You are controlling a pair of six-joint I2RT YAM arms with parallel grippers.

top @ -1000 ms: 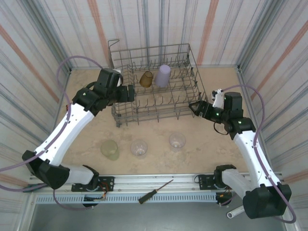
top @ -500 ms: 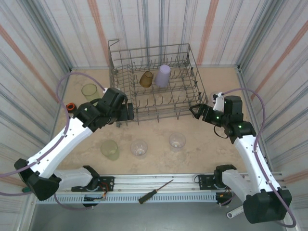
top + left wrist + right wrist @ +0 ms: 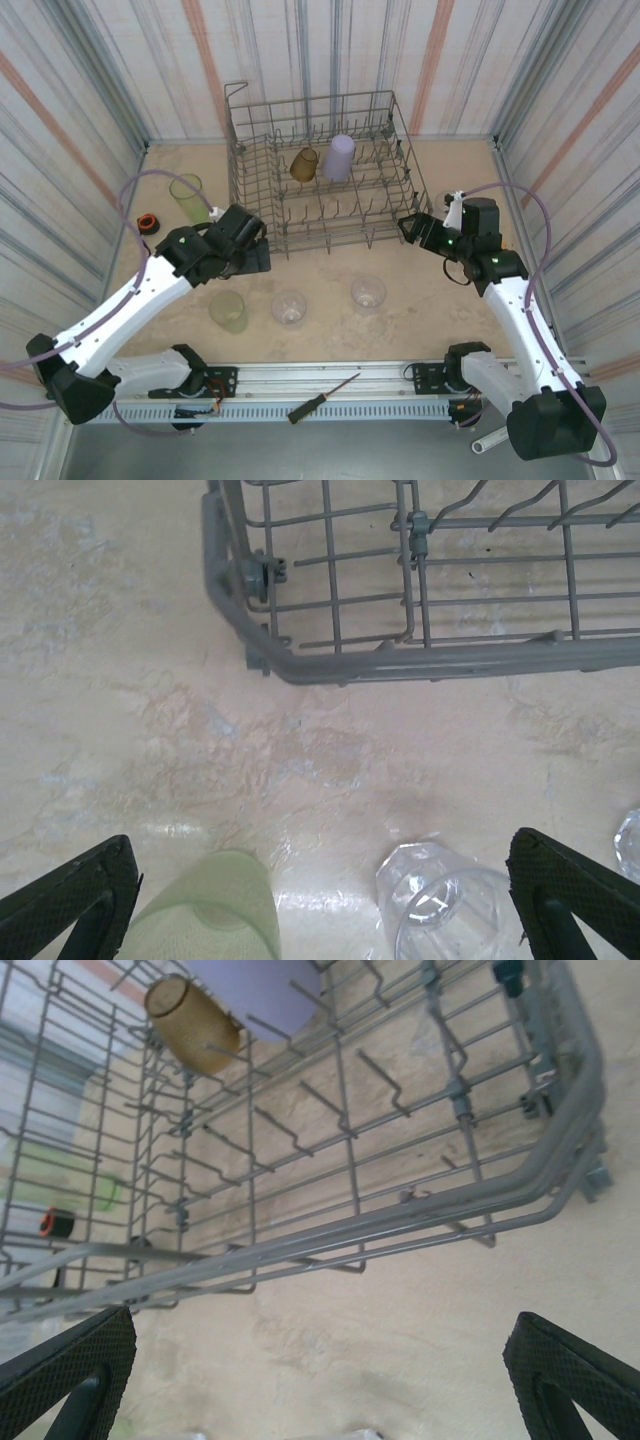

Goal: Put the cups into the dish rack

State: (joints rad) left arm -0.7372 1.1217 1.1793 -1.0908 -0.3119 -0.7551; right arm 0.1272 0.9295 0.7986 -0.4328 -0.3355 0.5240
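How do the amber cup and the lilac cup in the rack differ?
The amber cup is see-through brown; the lilac cup is a milky pale purple. The lilac cup looks bigger than the amber one. The amber cup leans over on its side; the lilac cup stands more upright. Both sit side by side in the back rows of the rack.

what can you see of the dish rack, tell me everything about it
The dish rack is a large rectangular basket of grey metal wire with raised sides and rows of upright tines. It stands level on the beige table toward the far wall, slightly skewed. Inside, at its back, an amber cup leans tilted among the tines beside a lilac cup; the other rows look unfilled.
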